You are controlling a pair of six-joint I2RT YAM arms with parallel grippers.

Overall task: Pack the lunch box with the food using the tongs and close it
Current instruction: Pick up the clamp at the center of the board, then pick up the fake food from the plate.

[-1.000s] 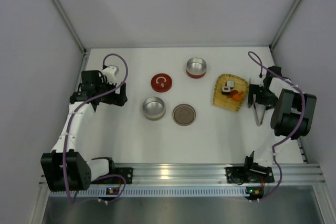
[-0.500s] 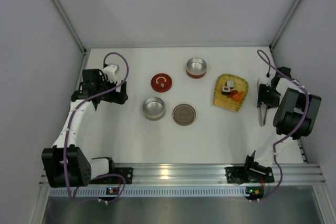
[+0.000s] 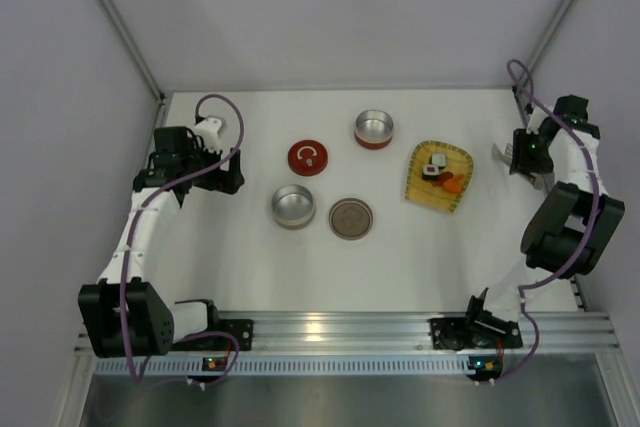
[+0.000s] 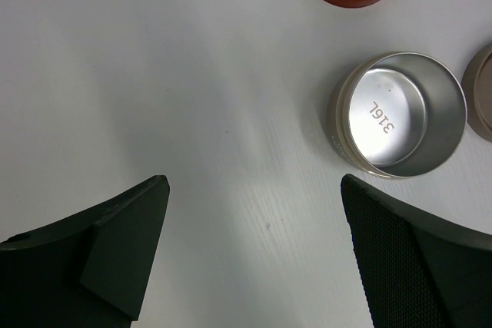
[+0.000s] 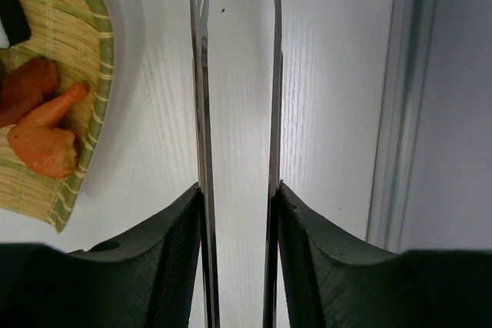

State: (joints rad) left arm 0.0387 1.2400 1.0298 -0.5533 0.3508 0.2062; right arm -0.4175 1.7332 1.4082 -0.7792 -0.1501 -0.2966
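Your right gripper (image 5: 237, 199) clamps the tongs (image 5: 200, 51) beside the mat (image 5: 100, 44), their arms parted, seemingly empty. Your left gripper (image 4: 252, 190) gapes wide

Tongs (image 5: 198, 113) polished metal; mat (image 5: 69, 13) woven straw; tin (image 4: 400, 113) brushed steel.

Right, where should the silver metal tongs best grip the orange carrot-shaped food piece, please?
Probably pinch the orange piece across its thick end, descending from above at the yellow woven mat edge nearest the tongs; it lies flat, tapered, a reddish piece crowding its far side.
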